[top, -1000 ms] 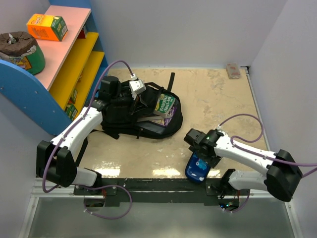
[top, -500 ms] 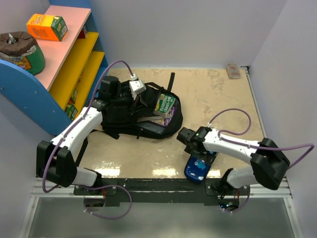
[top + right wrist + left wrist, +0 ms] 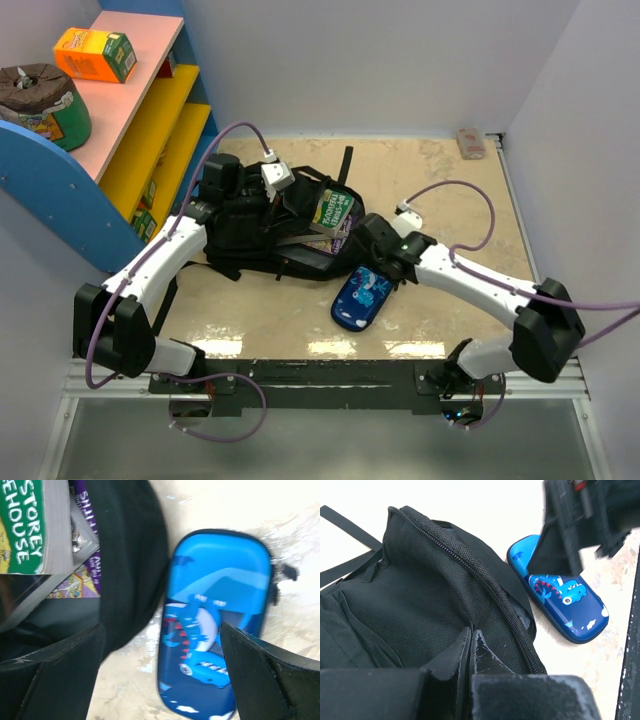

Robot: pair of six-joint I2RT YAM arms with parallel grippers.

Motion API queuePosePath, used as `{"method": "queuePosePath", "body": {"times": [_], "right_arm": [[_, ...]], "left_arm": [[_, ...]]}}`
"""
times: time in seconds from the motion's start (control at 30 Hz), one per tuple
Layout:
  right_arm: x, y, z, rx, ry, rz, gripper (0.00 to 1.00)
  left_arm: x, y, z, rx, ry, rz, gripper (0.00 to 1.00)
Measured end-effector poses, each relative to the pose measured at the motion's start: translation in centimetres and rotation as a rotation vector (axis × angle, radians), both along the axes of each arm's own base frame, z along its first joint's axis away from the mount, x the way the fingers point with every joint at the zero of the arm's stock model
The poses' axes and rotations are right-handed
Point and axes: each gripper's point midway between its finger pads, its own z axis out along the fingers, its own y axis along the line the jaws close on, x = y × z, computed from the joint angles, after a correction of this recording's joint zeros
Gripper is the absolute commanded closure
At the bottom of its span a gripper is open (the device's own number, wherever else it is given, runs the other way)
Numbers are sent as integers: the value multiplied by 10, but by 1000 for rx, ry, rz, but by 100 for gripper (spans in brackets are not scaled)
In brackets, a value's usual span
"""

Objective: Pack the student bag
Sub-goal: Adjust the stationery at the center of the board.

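One student bag (image 3: pixel 420 590), pinched in left claw (image 3: pixel 470 636), lies beside open right claw (image 3: pixel 162 630).

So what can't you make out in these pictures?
- Left wrist view: the blurred right arm covers part of the pencil case.
- Right wrist view: titles on the books, cut off by the frame edge and the student bag.
- Left tool: pinching fabric or not, black on black.

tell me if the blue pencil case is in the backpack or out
Out: the pencil case lies flat on the table beside the backpack, wholly outside its opening.
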Motion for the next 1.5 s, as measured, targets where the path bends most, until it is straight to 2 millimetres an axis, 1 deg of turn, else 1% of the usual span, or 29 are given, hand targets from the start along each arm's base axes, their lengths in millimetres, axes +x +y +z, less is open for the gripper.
{"method": "queuePosePath", "body": {"times": [0.1, 0.2, 0.27, 0.33, 0.43, 0.5, 0.7, 0.83, 1.0, 1.13, 1.23, 1.37, 1.43, 1.5], "right_arm": [[-7, -16, -4, 28, -24, 13, 1], [-22, -32, -19, 44, -24, 26, 1], [-35, -39, -27, 72, -24, 41, 1], [-45, -42, -30, 117, -43, 52, 1], [-56, -41, -35, 210, -84, 73, 1], [-60, -39, -43, 252, -94, 82, 1], [-59, -26, -72, 296, -52, 92, 1], [-42, -7, -69, 373, -91, 90, 1], [-29, 14, -71, 508, -152, 90, 1], [-18, 31, -61, 598, -201, 106, 1], [-18, 30, -53, 590, -222, 124, 1], [-15, 23, -24, 588, -338, 148, 1], [-14, 21, -22, 575, -362, 164, 1], [-14, 21, -25, 551, -377, 187, 1]], "left_arm": [[0, 0, 0, 0, 0, 0, 100], [0, 0, 0, 0, 0, 0, 100], [0, 0, 0, 0, 0, 0, 100], [0, 0, 0, 0, 1, 0, 100], [0, 0, 0, -2, 6, 3, 100], [0, 0, 0, -3, 7, 3, 100], [0, 0, 0, -4, 11, 5, 100], [-1, 0, 0, -6, 16, 7, 100], [1, 1, -1, -1, 15, 17, 100], [3, 4, -2, 8, 17, 34, 100], [3, 6, -4, 13, 25, 38, 100], [2, 6, -4, 14, 28, 39, 100], [2, 6, -4, 13, 28, 38, 100], [3, 6, -5, 14, 29, 38, 100]]}}
